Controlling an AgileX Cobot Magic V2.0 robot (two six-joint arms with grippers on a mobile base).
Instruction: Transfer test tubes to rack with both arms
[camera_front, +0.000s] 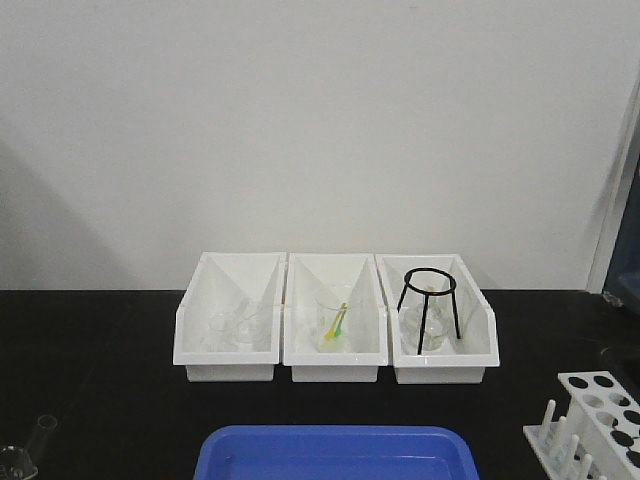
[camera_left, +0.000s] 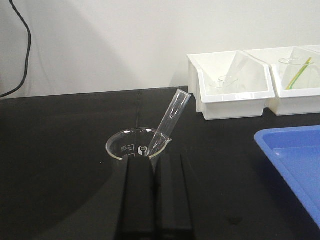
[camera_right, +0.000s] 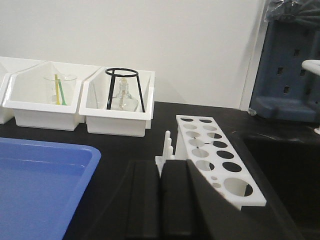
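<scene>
Left wrist view: the left gripper (camera_left: 154, 161) is pointing across the black bench (camera_left: 55, 150), its jaws standing together with only a thin seam between them and nothing clamped. Just beyond the fingertips a clear beaker (camera_left: 131, 145) is standing upright. One test tube (camera_left: 172, 117) is leaning in it, with its rounded bottom inside and its open rim tilting up and to the right past the beaker's lip. Whether the fingertips are touching the beaker cannot be told. The corner of a blue tray (camera_left: 295, 160) is showing to the right, and two of the white bins (camera_left: 235, 95) are sitting further back, toward the wall.

Right wrist view: the right gripper (camera_right: 160, 164) is likewise showing its jaws closed together and carrying nothing. The rack (camera_right: 215, 155) is standing on the bench just ahead and to the right of the fingertips, its holed top plate running away from the camera and its upright pegs along its left side. The blue tray is lying to the left. Beyond it, one bin is holding a black tripod stand (camera_right: 125, 87) over a small glass flask, and its neighbour is holding a beaker with yellow and green sticks.

Front view: neither gripper is appearing. The three white bins are sitting side by side at the middle of the bench's back edge, the blue tray is lying at the middle of the front edge, and the rack is standing at the front right corner. The test tube's rim is faintly showing at the front left corner, well apart from the rack.
</scene>
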